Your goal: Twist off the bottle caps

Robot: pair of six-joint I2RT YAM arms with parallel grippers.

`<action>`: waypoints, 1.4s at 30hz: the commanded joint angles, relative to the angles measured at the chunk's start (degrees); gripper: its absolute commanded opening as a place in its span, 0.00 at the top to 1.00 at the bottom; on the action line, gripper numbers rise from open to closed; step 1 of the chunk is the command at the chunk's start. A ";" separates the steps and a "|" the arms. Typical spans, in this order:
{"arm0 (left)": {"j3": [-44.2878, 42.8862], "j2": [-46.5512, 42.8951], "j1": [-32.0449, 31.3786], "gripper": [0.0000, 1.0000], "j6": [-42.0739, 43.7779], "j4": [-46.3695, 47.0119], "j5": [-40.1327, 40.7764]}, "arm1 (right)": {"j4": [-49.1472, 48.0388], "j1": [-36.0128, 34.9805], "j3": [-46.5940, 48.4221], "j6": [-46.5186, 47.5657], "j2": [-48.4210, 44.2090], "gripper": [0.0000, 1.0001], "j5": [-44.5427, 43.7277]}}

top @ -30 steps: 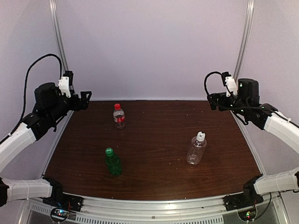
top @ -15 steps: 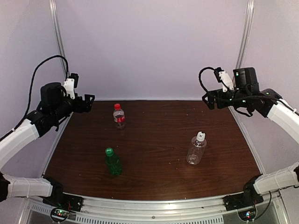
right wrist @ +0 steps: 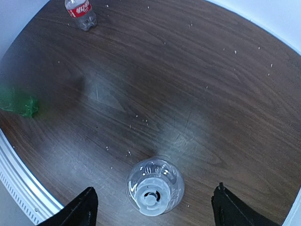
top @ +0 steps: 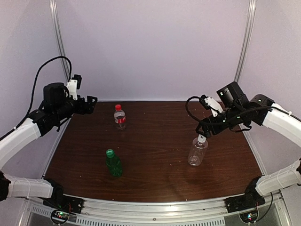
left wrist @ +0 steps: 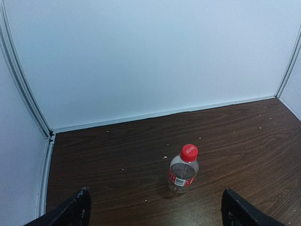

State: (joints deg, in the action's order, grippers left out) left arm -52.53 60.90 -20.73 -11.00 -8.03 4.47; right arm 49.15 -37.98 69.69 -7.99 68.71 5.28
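Right gripper, jaws wide, is hovering over white cap; an off-centre close could be tipping the unbraced bottle, left gripper idling wide, well apart.

Brown table — three bottles standing apart.

A robot lab's test booth (bare, enclosed): blank white walls, aluminium frame rails, wood-grain table.

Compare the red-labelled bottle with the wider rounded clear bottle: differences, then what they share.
The red-labelled bottle is slimmer; the rounded clear bottle is wider. The red-labelled bottle has a red cap, the rounded one a white cap. Only the red-labelled one carries a label; the rounded one looks plain. Both are clear, upright and capped.
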 commanded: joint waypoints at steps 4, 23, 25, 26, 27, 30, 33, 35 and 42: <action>-2.14 0.16 -0.45 0.02 -1.01 1.06 -1.98 | 2.65 -0.78 -4.23 -0.77 2.31 0.24 1.94; -2.69 0.42 -1.46 0.02 0.02 0.45 -2.71 | 2.05 -0.94 -2.47 1.68 6.41 0.72 0.83; -2.91 0.66 -1.58 0.02 0.03 0.37 -3.20 | 2.21 -0.97 -1.69 1.90 6.44 0.79 0.91; -3.04 0.77 -1.70 0.02 0.15 0.45 -3.70 | 2.30 -1.05 -1.16 1.96 6.56 0.82 0.97; -3.16 0.85 -1.75 0.02 0.40 0.46 -4.27 | 2.52 -1.05 -0.56 2.13 6.60 0.86 1.00; -4.20 1.33 -2.26 0.02 1.12 0.02 -7.48 | 2.88 -1.24 1.68 2.89 6.86 0.95 1.59; -5.36 1.98 -3.56 0.03 2.36 -0.58 -10.06 | 2.59 -1.44 4.17 3.64 7.37 1.00 2.97; -5.91 2.36 -4.76 0.02 3.16 -0.58 -11.69 | 1.72 -1.50 6.15 4.13 8.02 1.00 4.53; -8.46 4.82 -11.83 0.02 5.91 -0.74 -14.14 | -3.58 -1.64 12.73 4.40 10.58 1.00 12.97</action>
State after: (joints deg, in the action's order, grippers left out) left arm -58.37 64.27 -28.91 -7.88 -9.72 -6.76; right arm 50.15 -39.20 78.41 -4.23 77.97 12.16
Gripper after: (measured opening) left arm 0.977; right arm 0.317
